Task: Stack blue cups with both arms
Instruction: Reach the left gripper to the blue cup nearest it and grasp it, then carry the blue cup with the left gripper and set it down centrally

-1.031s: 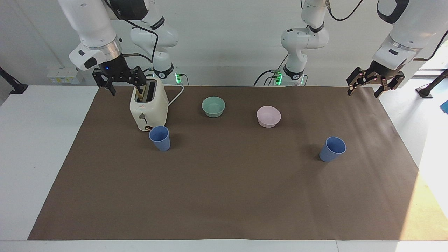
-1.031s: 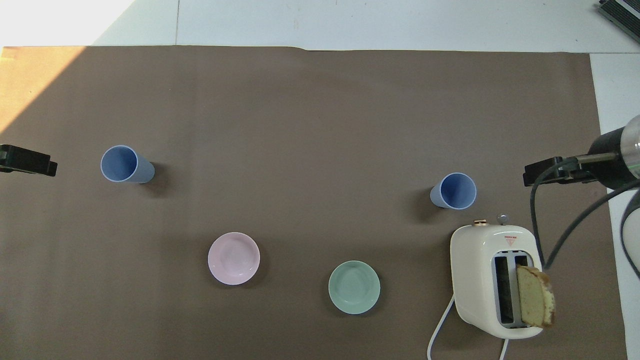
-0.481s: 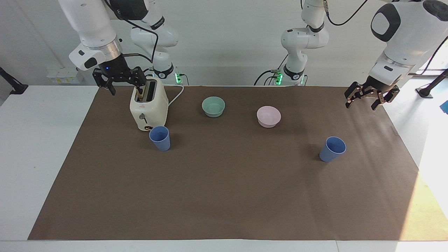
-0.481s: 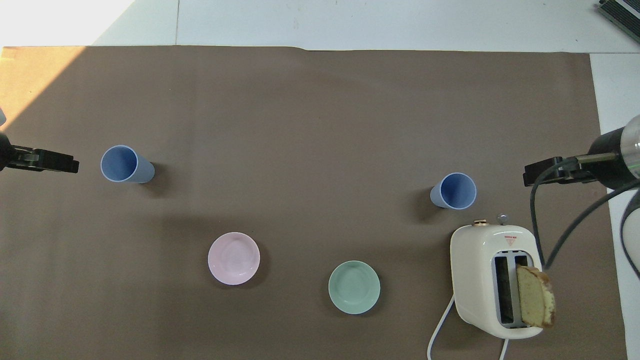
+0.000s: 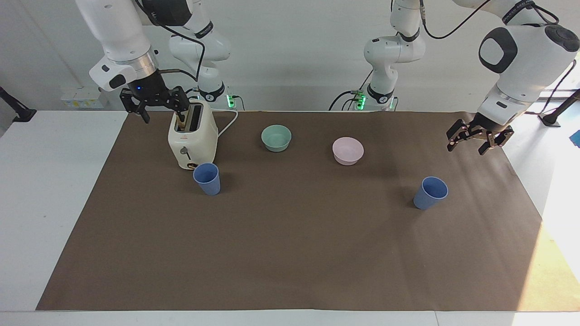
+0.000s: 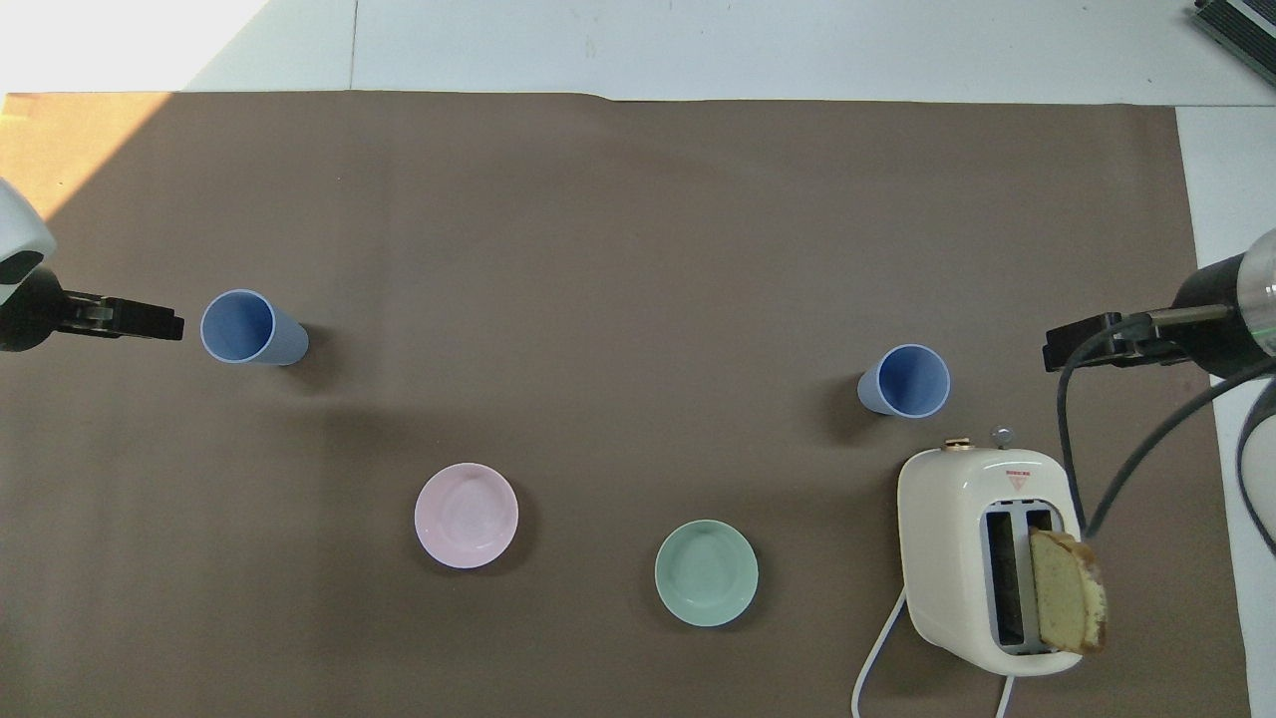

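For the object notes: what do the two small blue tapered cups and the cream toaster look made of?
Blue cups: probably plastic, matte; even colour, thin rims, no glare. Cream toaster: likely glossy plastic or enamelled metal; soft highlights on its rounded shell.

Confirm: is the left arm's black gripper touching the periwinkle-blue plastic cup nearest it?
Apart. The facing view shows the left gripper raised above the mat, clear of the blue cup.

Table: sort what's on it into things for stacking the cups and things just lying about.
For the job:
- cup in front of the toaster
- cup toward the left arm's end
- left pincer, open
- right pincer, open

Lying about:
- toaster with bread
- green bowl
- pink bowl
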